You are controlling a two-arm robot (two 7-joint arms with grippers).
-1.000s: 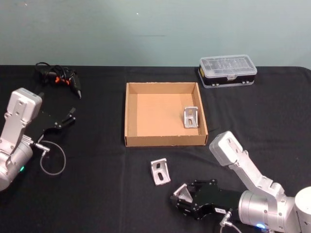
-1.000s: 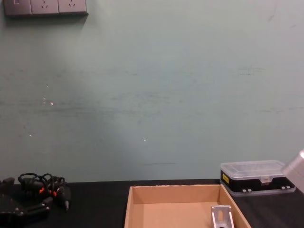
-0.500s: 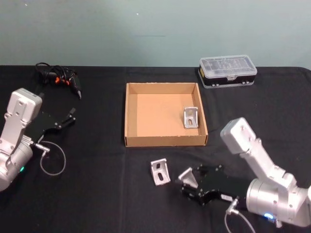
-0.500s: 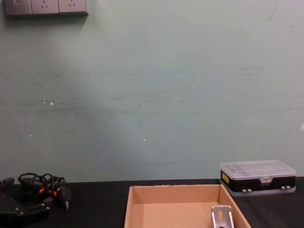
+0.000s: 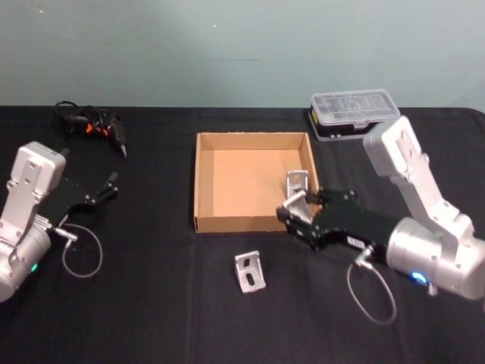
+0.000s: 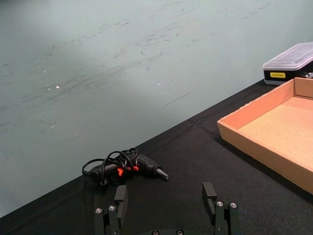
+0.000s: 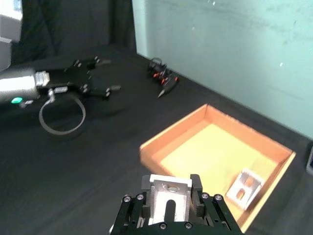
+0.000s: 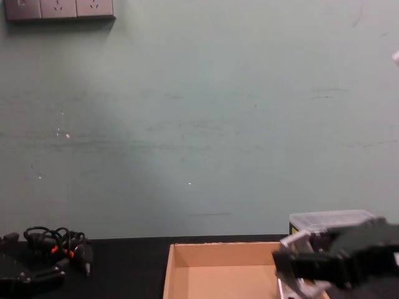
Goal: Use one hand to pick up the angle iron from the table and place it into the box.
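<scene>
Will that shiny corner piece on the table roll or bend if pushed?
Probably neither. The angle iron rests on a flat face on the table, so it should slide, not roll. It looks like thick folded metal; the right gripper, by the box, holds a matching one unbent.

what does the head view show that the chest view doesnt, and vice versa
The head view adds a loose angle iron lying on the table in front of the box, plus the right arm's silver body. The chest view adds wall sockets at upper left. Both share the box, the right end effector shut on a second angle iron at the box's right side, the clear-lidded case, the cable bundle and the parked left end effector.
</scene>
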